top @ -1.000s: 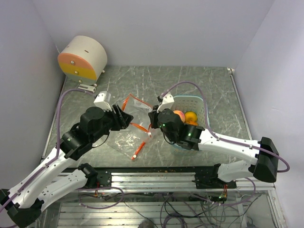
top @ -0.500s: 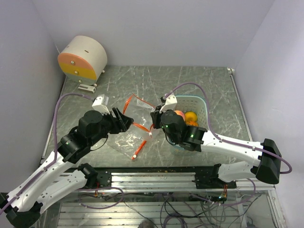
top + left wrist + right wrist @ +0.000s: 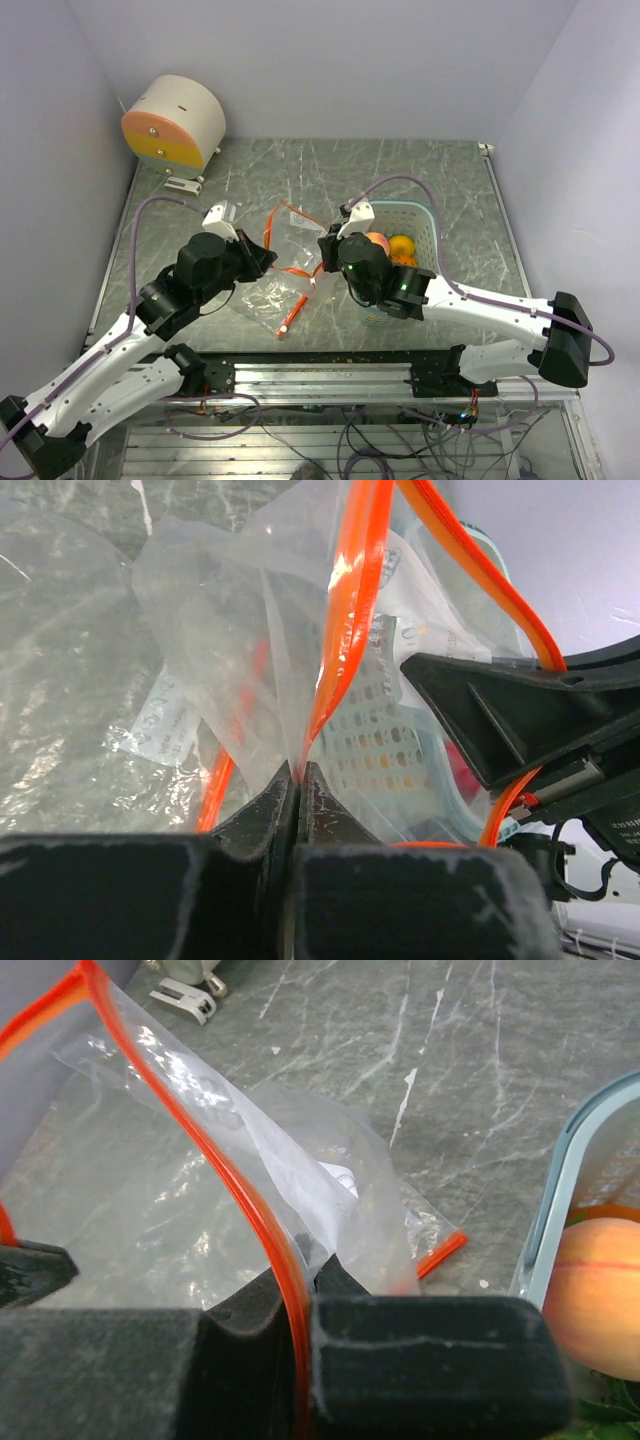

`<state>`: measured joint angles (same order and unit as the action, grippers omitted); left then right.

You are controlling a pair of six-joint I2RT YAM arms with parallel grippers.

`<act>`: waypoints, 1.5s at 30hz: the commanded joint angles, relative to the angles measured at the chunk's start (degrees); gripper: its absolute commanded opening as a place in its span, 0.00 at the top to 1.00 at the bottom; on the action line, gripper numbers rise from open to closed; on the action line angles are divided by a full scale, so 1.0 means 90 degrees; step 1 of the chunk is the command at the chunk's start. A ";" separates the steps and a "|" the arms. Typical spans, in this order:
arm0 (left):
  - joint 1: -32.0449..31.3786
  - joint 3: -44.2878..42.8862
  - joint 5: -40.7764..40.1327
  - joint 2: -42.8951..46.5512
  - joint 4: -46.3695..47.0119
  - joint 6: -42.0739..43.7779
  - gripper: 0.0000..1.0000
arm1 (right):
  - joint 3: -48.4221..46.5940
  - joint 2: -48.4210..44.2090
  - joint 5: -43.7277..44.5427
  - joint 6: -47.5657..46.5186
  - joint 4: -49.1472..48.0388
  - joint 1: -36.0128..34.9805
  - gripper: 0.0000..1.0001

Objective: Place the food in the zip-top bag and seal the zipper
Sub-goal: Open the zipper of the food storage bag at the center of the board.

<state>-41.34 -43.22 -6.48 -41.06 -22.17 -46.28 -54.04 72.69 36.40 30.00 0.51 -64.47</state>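
The clear zip-top bag (image 3: 262,295) with its orange zipper lies between the two arms, its mouth lifted. My left gripper (image 3: 268,258) is shut on one side of the bag's rim (image 3: 330,680), where the jaws (image 3: 298,775) press together on the film and zipper strip. My right gripper (image 3: 322,262) is shut on the opposite orange strip (image 3: 240,1200), which runs down between its jaws (image 3: 305,1272). The food sits in the pale teal basket (image 3: 428,228): a peach (image 3: 377,241) and an orange piece (image 3: 402,245), with the peach (image 3: 600,1290) at the right wrist view's edge.
A round white drum with an orange and yellow face (image 3: 175,122) stands at the back left, with a small white clip (image 3: 183,184) in front of it. Walls close in the marbled table on the left, back and right.
My left gripper was open beside the bag's mouth; it has moved in slightly and shut on the rim. The right gripper has kept its grip and barely moved.
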 commanded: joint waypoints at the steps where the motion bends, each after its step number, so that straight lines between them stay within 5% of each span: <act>1: 0.0024 -0.0692 -0.0827 0.0167 -0.0648 0.0512 0.93 | 0.0084 -0.0144 0.0478 0.0395 0.0330 0.0018 1.00; 5: 0.0018 -0.1587 -0.1621 0.0177 -0.1335 0.1248 0.93 | 0.0258 -0.0314 0.0323 0.0379 0.0240 0.0025 1.00; 10: 0.0029 -0.2008 -0.1538 -0.0134 -0.1368 0.1732 0.93 | 0.0284 -0.0357 -0.0619 -0.0084 -0.0346 0.0024 0.72; 12: 0.0024 -0.1850 -0.1350 -0.0309 -0.1226 0.1758 0.93 | 0.0137 -0.0203 -0.0731 -0.0165 -0.0140 0.0018 0.54; 14: 0.0025 -0.1523 -0.1152 -0.0500 -0.1012 0.1724 0.93 | 0.0041 -0.0144 -0.0765 -0.0193 -0.0001 0.0025 0.23; 16: 0.0023 -0.1173 -0.0967 -0.0711 -0.0745 0.1652 0.93 | 0.0064 -0.0175 -0.0820 -0.0219 0.0021 0.0029 0.02; 27: 0.0014 -0.1006 -0.0961 -0.1154 -0.0626 0.1780 0.93 | -0.0211 -0.1004 -0.0734 -0.0345 0.0284 0.0029 0.00; 34: 0.0014 -0.2345 -0.1337 -0.1014 -0.1824 0.2226 0.93 | -0.0750 -0.1031 0.0690 0.0409 0.2276 0.0423 0.00; 39: 0.0014 -0.2777 -0.1369 -0.1139 -0.2255 0.2464 0.93 | -0.0604 -0.1079 -0.0100 0.0861 0.3086 0.1567 0.00; 45: 0.0018 -0.1698 -0.0707 -0.1382 -0.1248 0.2186 0.93 | 0.0071 -0.1049 -0.1557 0.0481 0.2679 0.2738 0.00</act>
<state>-41.34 -64.64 -17.10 -51.00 -37.10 -25.91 -56.97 63.24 31.11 35.33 24.03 -43.35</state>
